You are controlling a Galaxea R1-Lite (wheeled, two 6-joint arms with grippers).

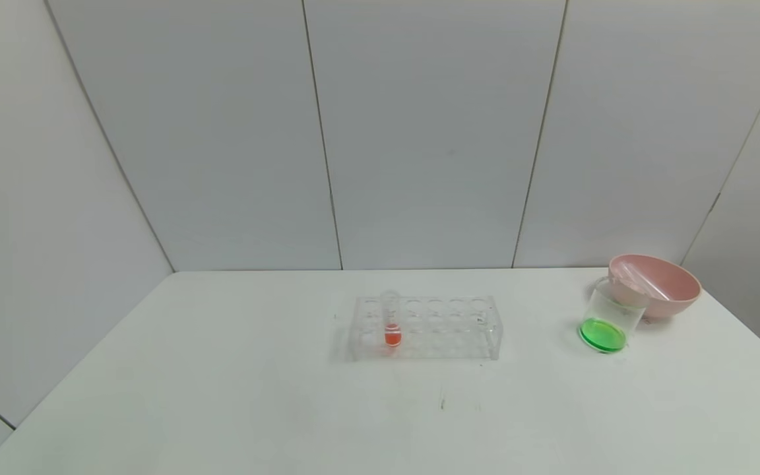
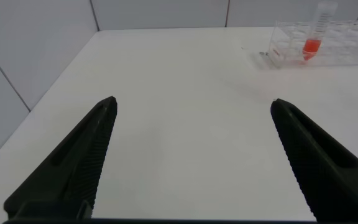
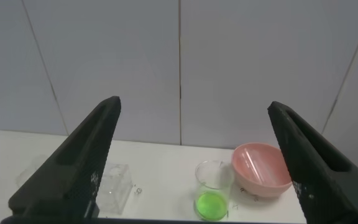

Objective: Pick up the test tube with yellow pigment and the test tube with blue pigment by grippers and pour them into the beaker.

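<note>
Beaker (image 1: 607, 321) holding green liquid at right centre, touching pink bowl (image 1: 658, 285); rack (image 1: 426, 328) at centre. Left gripper (image 2: 191, 162) and right gripper (image 3: 194, 162) both spread, empty.

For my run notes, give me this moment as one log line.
beaker: green liquid, upright beside pink bowl | rack: one orange-red tube | left gripper: open, empty | right gripper: open, empty

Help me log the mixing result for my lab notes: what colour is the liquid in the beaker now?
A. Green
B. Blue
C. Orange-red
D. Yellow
A: the beaker beside the pink bowl holds a shallow layer of bright green liquid; the only orange-red liquid is in the tube standing in the rack.
</note>
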